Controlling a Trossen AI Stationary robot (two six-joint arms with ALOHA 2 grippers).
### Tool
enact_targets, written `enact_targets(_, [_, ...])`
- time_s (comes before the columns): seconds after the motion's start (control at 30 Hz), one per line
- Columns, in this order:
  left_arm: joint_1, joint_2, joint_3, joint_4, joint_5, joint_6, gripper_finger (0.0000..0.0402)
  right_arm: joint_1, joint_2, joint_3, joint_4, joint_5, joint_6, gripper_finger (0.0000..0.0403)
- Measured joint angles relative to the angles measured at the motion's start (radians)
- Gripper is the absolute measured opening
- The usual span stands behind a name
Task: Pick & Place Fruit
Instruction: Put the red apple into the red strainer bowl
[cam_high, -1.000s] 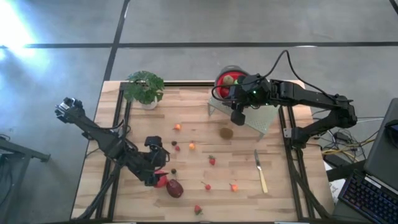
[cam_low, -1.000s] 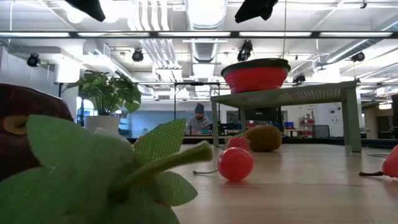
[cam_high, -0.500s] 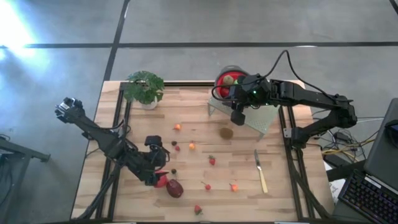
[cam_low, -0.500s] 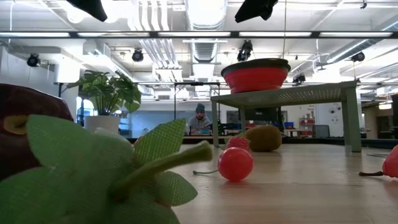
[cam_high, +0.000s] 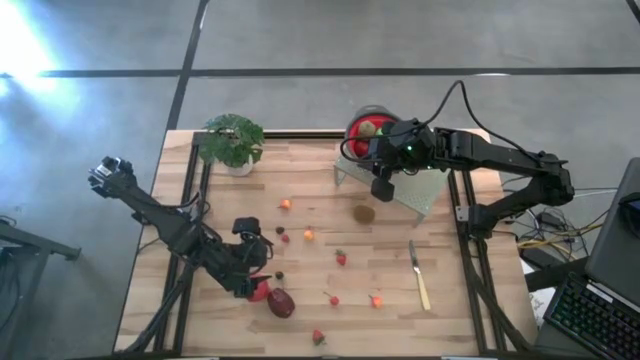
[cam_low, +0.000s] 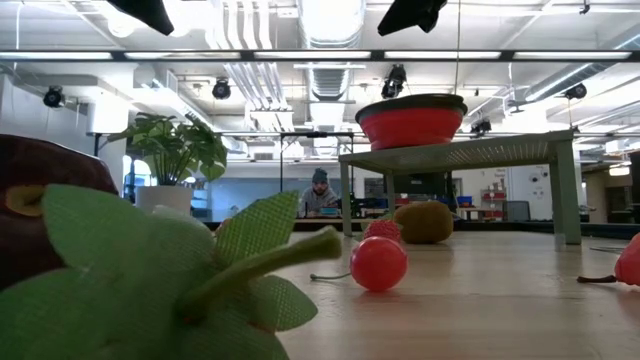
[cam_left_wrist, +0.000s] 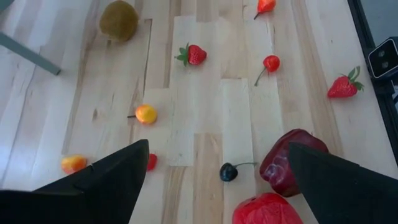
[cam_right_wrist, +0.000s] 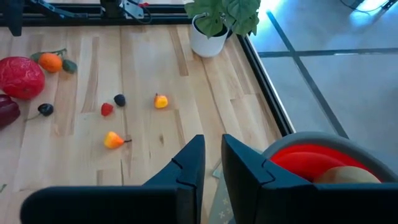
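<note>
Small fruit lies scattered on the wooden table (cam_high: 300, 180): a red apple (cam_left_wrist: 267, 210), a maroon plum-like one (cam_left_wrist: 292, 163), a dark cherry (cam_left_wrist: 228, 172), strawberries (cam_high: 341, 258), small orange ones (cam_high: 309, 235) and a brown kiwi (cam_high: 364, 213). My left gripper (cam_high: 252, 268) hangs open above the near left part, slanting down, with the cherry and plum showing between its fingers and nothing touched. My right gripper (cam_right_wrist: 212, 152) hovers shut and holding nothing over the mesh stand (cam_high: 415, 190), beside the red bowl (cam_high: 366, 130), which holds fruit (cam_right_wrist: 348, 176).
A potted plant (cam_high: 233, 142) stands at the far left of the table. A slim knife (cam_high: 419, 275) lies near the right side. The stand and bowl take up the far right corner. Black frame rails (cam_high: 192, 200) run along both table sides.
</note>
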Motion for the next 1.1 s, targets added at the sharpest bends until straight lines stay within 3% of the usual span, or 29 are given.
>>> enact_targets(0.43, [0.0, 0.0, -0.001, -0.001, -0.04, 0.025, 0.0385, 0.0, 0.0, 0.0, -0.009, 0.0, 0.005, 0.0086])
enact_targets(0.77, [0.0, 0.029, -0.001, -0.06, 0.115, -0.018, 0.0385, 0.0, 0.0, 0.0, -0.008, 0.015, 0.0, 0.0105])
enact_targets(0.93, [-0.001, 0.082, -0.001, -0.112, 0.231, 0.031, 0.0385, -0.001, 0.0, 0.0, -0.009, 0.052, 0.001, 0.0113])
enact_targets(1.1, [0.0, 0.13, -0.001, -0.167, 0.363, 0.189, 0.0385, 0.0, 0.0, 0.0, -0.004, 0.053, 0.002, 0.0122])
